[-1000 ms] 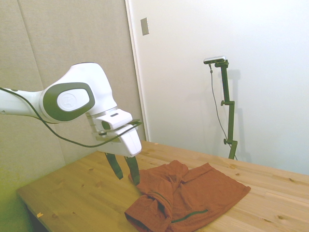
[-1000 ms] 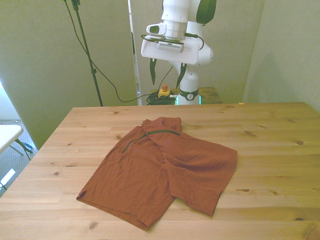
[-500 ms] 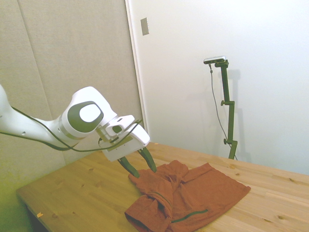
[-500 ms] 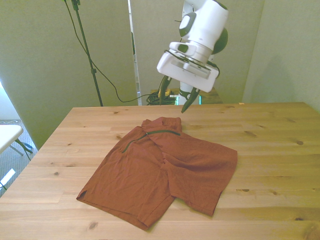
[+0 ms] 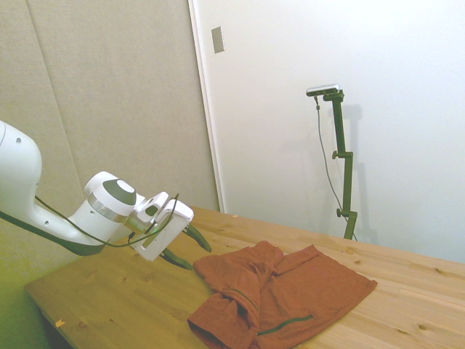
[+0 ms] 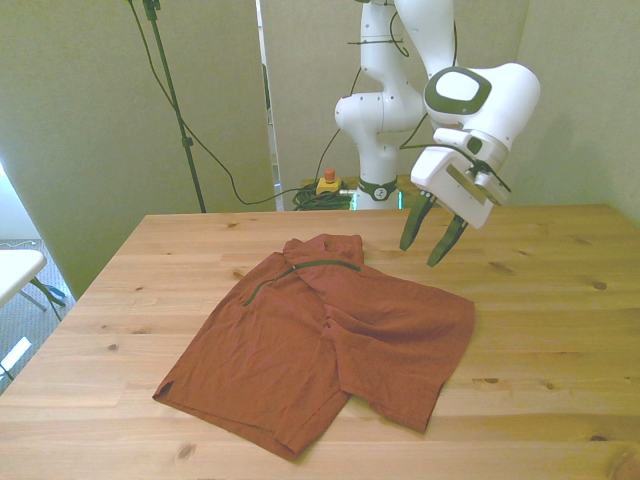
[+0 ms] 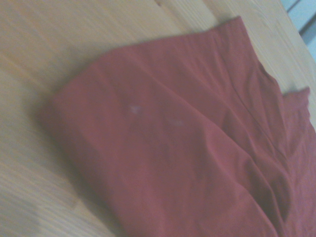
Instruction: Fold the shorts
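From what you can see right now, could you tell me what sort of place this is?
Probably a robotics lab or test room: a white Franka arm is mounted behind a plain wooden table, rust-orange shorts lie on it as a work piece, and cables run along bare walls.

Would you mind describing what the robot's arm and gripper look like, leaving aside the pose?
The arm is glossy white with rounded segments and dark grey oval joint caps. A thin black cable loops along it to the wrist. The gripper has a boxy white head and two slim dark green fingers.
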### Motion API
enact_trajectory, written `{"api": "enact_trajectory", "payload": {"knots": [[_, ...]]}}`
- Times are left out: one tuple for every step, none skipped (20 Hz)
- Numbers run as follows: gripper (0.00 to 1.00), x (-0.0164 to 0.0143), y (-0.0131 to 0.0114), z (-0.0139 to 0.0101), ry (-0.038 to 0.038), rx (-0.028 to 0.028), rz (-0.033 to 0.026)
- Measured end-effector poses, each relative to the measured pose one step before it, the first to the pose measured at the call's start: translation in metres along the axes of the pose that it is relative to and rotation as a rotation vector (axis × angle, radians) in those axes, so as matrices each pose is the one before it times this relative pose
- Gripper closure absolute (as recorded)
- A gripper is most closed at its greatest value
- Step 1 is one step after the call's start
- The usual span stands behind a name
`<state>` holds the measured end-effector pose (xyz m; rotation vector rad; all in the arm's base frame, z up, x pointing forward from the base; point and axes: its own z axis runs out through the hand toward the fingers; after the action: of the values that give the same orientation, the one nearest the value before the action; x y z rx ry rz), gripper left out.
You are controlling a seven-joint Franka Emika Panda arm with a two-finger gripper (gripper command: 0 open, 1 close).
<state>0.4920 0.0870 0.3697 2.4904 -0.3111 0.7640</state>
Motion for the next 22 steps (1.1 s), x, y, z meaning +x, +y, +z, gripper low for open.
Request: {"api": "enact_trajectory", "payload": {"knots": [[0.0, -0.00501, -0.00949, 0.0017, 0.0081, 0.0118, -0.02716], [0.0, -0.00402, -0.00832, 0.00171, 0.0036, 0.01078, -0.0219], [0.0, -0.00232, -0.00743, 0.00051, 0.00483, 0.00986, -0.01709], [0.0, -0.00145, -0.00627, -0.00033, 0.00868, 0.00817, -0.01384], [0.0, -0.00106, -0.00549, -0.00066, 0.00784, 0.00781, -0.00975], [0.0, -0.00082, -0.00435, -0.00072, 0.0034, 0.00555, -0.00536], [0.0, -0.00016, -0.00323, 0.00042, 0.00554, 0.0012, -0.00445], [0.0, -0.00006, -0.00202, 0.0019, 0.00773, -0.00146, -0.00349], [0.0, 0.00004, -0.00122, 0.00348, 0.00775, -0.00246, -0.00173], [0.0, -0.00044, -0.00101, 0.00498, 0.00637, -0.00417, -0.00138], [0.0, -0.00016, -0.00078, 0.00606, 0.00319, -0.00539, -0.0024], [0.0, 0.00123, -0.0007, 0.00629, 0.00541, -0.00526, -0.00037], [0.0, 0.0041, 0.0002, 0.00337, 0.00465, -0.00267, 0.00426], [0.0, 0.00299, 0.00017, 0.00349, 0.00307, -0.00279, 0.00181], [0.0, 0.00273, 0.00018, 0.00297, 0.00344, -0.00258, 0.00362], [0.0, 0.00308, 0.00053, 0.00342, 0.00156, -0.00287, 0.00451], [0.0, 0.00266, 0.00069, 0.0037, 0.00083, -0.00333, 0.00327], [0.0, 0.00356, 0.00089, 0.00373, 0.00192, -0.00361, 0.0043], [0.0, 0.0034, 0.00092, 0.00469, 0.00016, -0.00386, 0.00633], [0.0, 0.00393, 0.00046, 0.00431, 0.00229, -0.00336, 0.00611], [0.0, 0.00343, 0.00033, 0.0045, 0.00329, -0.0035, 0.00311], [0.0, 0.00271, -0.0001, 0.0035, 0.00515, -0.0028, 0.00211]]}}
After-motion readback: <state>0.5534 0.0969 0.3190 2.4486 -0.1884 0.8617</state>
